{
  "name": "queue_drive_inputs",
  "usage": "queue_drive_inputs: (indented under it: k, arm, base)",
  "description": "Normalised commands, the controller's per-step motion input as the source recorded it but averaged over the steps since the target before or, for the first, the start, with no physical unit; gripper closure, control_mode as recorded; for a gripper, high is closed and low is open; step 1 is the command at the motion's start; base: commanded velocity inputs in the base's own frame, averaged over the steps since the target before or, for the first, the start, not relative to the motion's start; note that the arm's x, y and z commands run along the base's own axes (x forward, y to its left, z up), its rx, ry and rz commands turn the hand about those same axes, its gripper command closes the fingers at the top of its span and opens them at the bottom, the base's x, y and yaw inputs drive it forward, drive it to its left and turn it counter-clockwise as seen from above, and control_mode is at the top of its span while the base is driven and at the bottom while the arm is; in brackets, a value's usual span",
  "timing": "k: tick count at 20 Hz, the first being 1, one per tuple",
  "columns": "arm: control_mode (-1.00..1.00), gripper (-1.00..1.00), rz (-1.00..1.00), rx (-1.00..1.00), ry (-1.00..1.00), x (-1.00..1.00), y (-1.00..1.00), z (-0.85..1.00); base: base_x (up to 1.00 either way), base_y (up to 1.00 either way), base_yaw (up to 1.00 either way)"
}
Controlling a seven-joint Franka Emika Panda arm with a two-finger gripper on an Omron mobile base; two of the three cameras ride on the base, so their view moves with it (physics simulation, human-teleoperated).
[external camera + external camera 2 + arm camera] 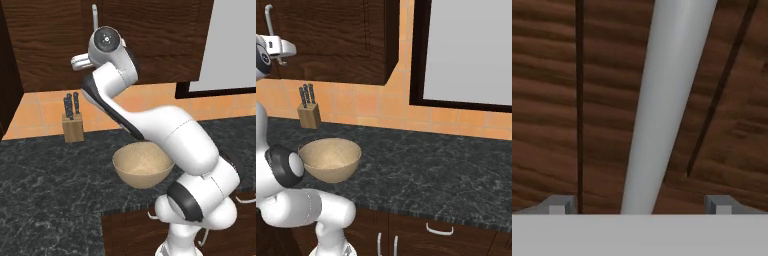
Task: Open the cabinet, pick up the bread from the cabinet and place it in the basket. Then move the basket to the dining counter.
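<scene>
— Looking at the gripper (640,205) first: jaws spread wide, left fingertip (559,205) and its twin at opposite sides of the hand view, nothing clamped.

— And between the jaws?

— Silver bar handle (662,110), running up from between the tips, slightly tilted, close in front but not pinched. Behind it, dark wood-grain door of the cabinet (542,100), a thin seam left of the handle, another dark line slanting right of it.

— Seen from the base cameras?

— Hand raised against the cabinet (150,40), gripper (80,62) pointing at the lower end of the handle (94,15); door shut. From the right side, gripper (281,50) in front of the lower part of the handle (268,20) on the cabinet (336,35).

— Below the jaws?

— Knife block (73,125) down on the black granite counter (45,190), against the tiled wall. Farther down and to the right, basket (142,165), upright, tan, nothing inside, partly behind the arm. Same pair from the right side: knife block (308,114), then basket (331,159), well apart from the jaws.

— Bread?

— Cannot tell; cabinet closed.
</scene>
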Motion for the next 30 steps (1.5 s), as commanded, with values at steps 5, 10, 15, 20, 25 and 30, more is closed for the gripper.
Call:
queue_drive_inputs:
  k: [5,10,15,20,25,30]
  arm:
    - [-1.0,1.0,0.0,0.0,-0.04,0.38,0.0,0.0]
    - [-1.0,1.0,0.0,0.0,-0.06,0.13,-0.11,0.0]
    - [-1.0,1.0,0.0,0.0,-0.09,-0.41,-0.44,0.0]
    - [-1.0,1.0,0.0,0.0,-0.13,-1.0,-0.29,0.0]
    - [-1.0,1.0,0.0,0.01,-0.02,-1.0,-0.54,0.0]
    - [-1.0,1.0,0.0,0.06,0.0,-1.0,-0.73,0.0]
  base:
    - [0.0,0.0,0.0]
    - [0.0,0.0,0.0]
    - [0.0,0.0,0.0]
    - [0.0,0.0,0.0]
    - [0.0,0.0,0.0]
    - [0.0,0.0,0.0]
